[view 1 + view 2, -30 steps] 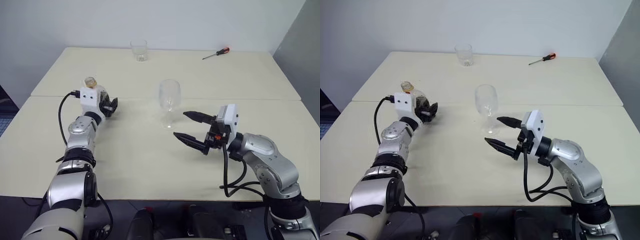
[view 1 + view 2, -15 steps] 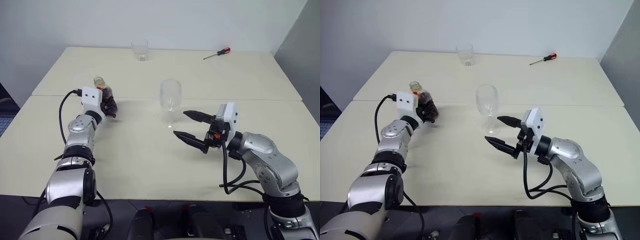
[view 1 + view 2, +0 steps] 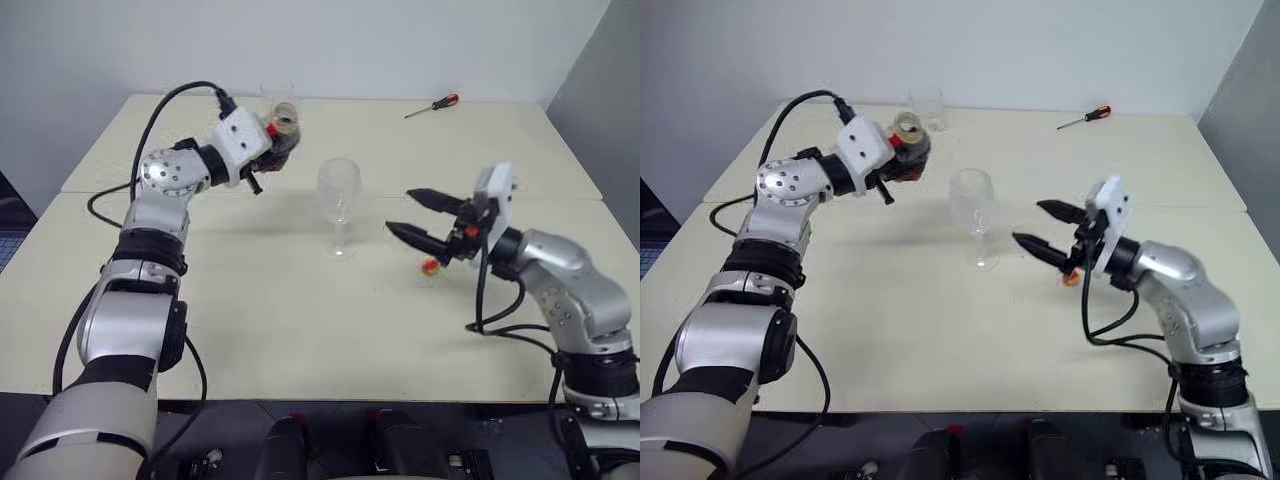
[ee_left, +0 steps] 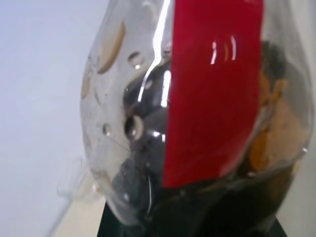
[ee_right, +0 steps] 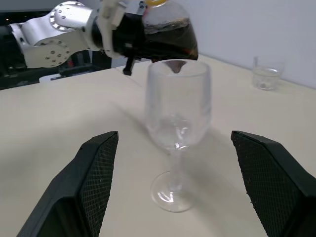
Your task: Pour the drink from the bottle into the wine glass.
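Bottle [image 3: 279, 133] label: plain red band, no legible text. Left end effector [image 3: 268, 152] grips bottle, tilted. Right end effector [image 3: 412, 214] open beside upright glass [image 3: 339, 205].

Two cream tables [image 3: 300, 330] pushed together; plain pale wall [image 3: 330, 45] behind; grey panel [image 3: 600, 90] at right

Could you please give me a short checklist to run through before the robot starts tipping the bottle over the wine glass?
1. Left gripper shut on the small clear plastic bottle with red label band: ok.
2. Dark brown drink inside the bottle: ok.
3. Clear stemmed wine glass upright on the beige table: ok.
4. Bottle mouth over the glass bowl: not ok, it is off to the side.
5. Right gripper open, not touching the glass: ok.
6. Cap off: cannot tell.
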### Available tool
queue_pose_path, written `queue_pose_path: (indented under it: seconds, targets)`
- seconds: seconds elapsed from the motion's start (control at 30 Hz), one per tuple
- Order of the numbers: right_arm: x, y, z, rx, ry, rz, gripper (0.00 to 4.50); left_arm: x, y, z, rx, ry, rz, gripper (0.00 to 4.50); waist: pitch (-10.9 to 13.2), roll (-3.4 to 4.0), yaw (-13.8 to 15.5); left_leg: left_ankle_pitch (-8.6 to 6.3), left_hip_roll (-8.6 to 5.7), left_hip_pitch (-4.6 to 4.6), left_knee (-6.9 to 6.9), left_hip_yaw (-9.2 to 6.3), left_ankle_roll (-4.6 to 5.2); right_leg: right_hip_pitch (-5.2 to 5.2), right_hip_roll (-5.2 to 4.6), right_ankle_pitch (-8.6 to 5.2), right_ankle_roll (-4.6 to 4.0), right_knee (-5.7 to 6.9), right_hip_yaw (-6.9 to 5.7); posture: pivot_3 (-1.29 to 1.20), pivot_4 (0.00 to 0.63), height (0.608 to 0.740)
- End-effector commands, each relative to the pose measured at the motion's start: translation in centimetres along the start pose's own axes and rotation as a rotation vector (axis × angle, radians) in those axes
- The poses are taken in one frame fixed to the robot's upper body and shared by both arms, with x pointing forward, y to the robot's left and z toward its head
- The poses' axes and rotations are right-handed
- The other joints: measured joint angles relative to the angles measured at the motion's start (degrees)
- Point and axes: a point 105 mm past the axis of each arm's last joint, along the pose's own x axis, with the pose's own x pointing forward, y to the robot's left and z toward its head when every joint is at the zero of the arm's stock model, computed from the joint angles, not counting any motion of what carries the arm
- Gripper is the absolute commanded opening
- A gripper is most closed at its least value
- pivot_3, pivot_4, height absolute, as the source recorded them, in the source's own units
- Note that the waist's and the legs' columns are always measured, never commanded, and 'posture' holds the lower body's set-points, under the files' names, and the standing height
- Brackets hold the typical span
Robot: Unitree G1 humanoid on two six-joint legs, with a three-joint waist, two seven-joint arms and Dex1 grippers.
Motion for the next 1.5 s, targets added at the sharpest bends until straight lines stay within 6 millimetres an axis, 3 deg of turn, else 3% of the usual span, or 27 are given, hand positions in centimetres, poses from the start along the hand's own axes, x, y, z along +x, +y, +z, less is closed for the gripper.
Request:
queue_pose_path:
  seconds: [0.03,0.63,1.5]
  targets:
    - [0.0,-0.7,1.7,-0.056,-0.038,0.005,3.92,0.4,1.2,2.5,0.165,-0.058,-0.02,0.79,0.0,0.0,-0.1,0.0,0.01,-0.02,0.0,0.0,0.0,-0.02,0.01,0.0,0.0,0.0,0.0,0.0,0.15,0.74]
    - [0.8,-0.3,2.2,-0.082,-0.057,0.008,3.92,0.8,3.4,3.3,0.36,0.021,0.008,0.79,0.0,-0.01,0.0,-0.01,-0.02,-0.07,0.04,0.02,0.02,-0.06,0.0,0.0,0.01,0.05,-0.02,0.0,0.15,0.74]
    - [1.3,-0.2,2.6,-0.088,-0.071,0.008,3.92,2.6,4.2,4.8,0.615,0.07,0.04,0.79,0.0,-0.01,0.1,-0.01,-0.02,-0.07,0.04,0.03,0.02,-0.07,-0.01,0.0,0.01,0.06,-0.01,0.0,0.15,0.74]
